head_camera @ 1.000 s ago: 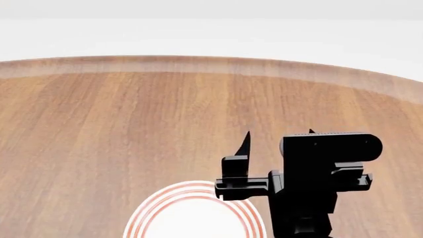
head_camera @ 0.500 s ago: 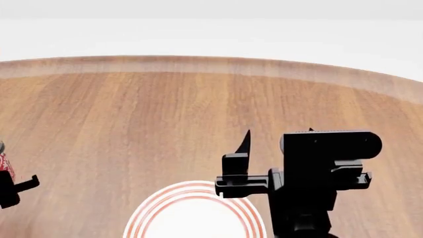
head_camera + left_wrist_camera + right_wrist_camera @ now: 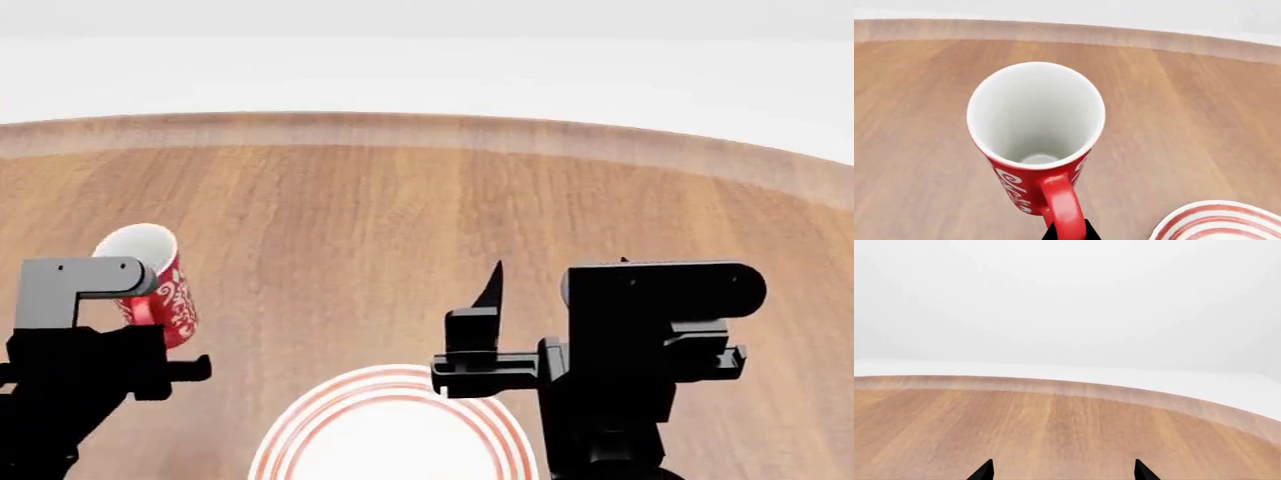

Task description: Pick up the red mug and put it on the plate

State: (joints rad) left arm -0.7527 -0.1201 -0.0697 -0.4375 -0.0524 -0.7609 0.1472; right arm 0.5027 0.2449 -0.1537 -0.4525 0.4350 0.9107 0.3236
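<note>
Mug handling first: we judge the red mug (image 3: 154, 280) rigid, glazed and slick, fairly light, breakable if dropped, so the handle or the rim wall is the sensible hold. In the left wrist view the red mug (image 3: 1035, 135) sits right in front of the camera, open white mouth toward us, handle (image 3: 1064, 210) pointing back at the left gripper (image 3: 1069, 234). Only a dark sliver of that gripper shows, touching or overlapping the handle base. We read it as clamped on the handle, fingertips mostly hidden.

In the head view the mug looks tilted, mouth leaning up and away, riding just above and beyond the left gripper body (image 3: 83, 340), apparently off the tabletop (image 3: 400, 200), though contact underneath can't be confirmed.

Plate (image 3: 394, 430) lies near the bottom edge of the head view, well to the right of the mug, between the two arms; a slice of its ringed rim (image 3: 1221, 222) shows in the left wrist view beside the mug.

Right gripper (image 3: 1064, 471): two fingertips stand wide apart, nothing between them, aimed over bare wood. Its body hangs just beside the plate's right rim.

We judge the carry to the plate not yet done. Risk: the mug swinging or slipping on a handle-only pinch.
</note>
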